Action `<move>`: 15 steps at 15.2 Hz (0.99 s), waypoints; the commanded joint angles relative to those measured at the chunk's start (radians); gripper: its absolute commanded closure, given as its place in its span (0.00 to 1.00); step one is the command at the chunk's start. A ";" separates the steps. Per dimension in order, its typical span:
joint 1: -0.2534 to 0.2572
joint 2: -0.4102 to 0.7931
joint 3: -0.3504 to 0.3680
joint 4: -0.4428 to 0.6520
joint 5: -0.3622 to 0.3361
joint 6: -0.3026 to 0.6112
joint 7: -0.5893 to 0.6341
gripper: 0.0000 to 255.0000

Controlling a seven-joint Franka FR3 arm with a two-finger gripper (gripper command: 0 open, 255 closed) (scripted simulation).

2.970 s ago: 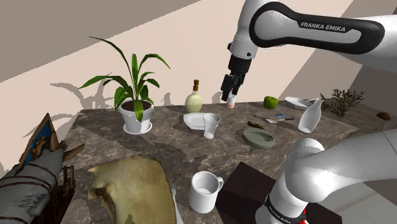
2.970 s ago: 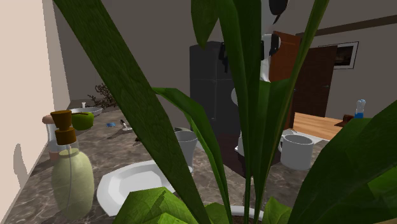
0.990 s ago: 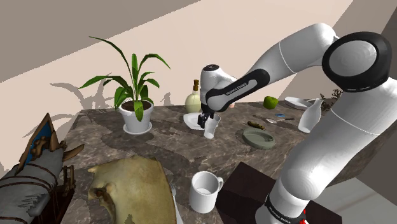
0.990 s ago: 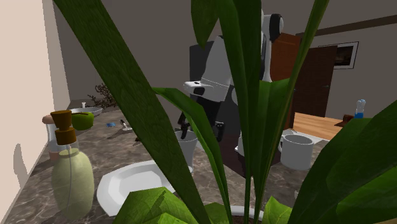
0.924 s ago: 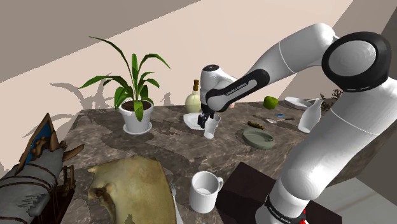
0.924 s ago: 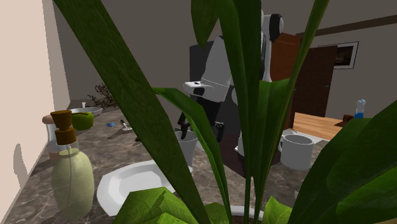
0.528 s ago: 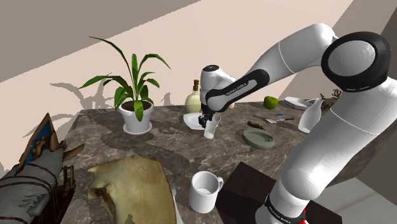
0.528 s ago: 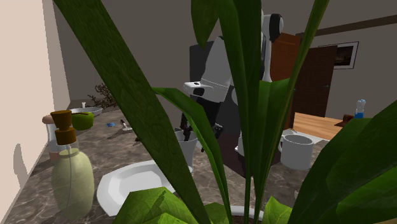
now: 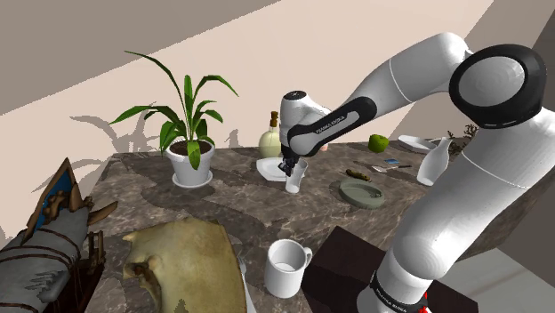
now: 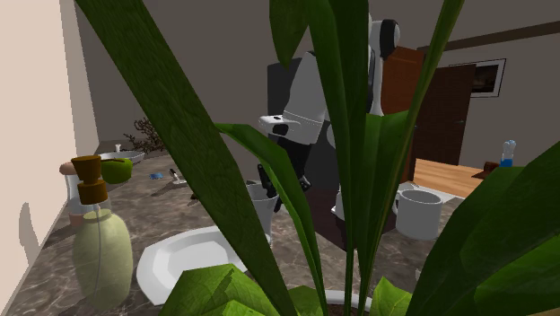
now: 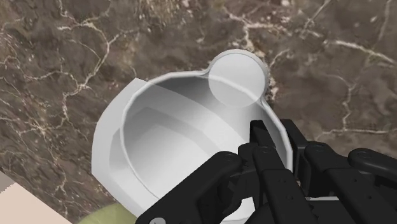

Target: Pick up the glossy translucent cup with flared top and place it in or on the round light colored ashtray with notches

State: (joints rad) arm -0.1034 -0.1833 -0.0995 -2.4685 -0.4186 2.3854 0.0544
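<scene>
A black gripper (image 9: pixel 286 168) reaches down onto a glossy see-through cup (image 9: pixel 294 179). The cup stands on a dark marbled table (image 9: pixel 222 200), just right of a white plate (image 9: pixel 269 169) in the shoulder view. In the wrist view the jaws are narrow and appear to pinch one side of the cup's rim, one finger inside and one outside. The pale round ashtray (image 9: pixel 361 192) lies nearer, to the shoulder view's right, apart from the cup. With so slim a hold on a slick wall, the cup may swivel, slip or tip when lifted, or knock the plate.
</scene>
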 commanded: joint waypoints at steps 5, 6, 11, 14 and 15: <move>0.005 -0.033 0.001 0.024 0.018 -0.055 -0.023 1.00; 0.006 -0.041 0.002 0.031 0.022 -0.069 -0.028 1.00; 0.012 -0.075 0.004 0.067 0.041 -0.137 -0.053 1.00; 0.015 -0.093 0.005 0.092 0.051 -0.178 -0.066 1.00; 0.016 -0.099 0.006 0.100 0.054 -0.192 -0.071 1.00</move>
State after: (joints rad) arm -0.0885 -0.2771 -0.0947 -2.3771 -0.3676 2.2070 -0.0126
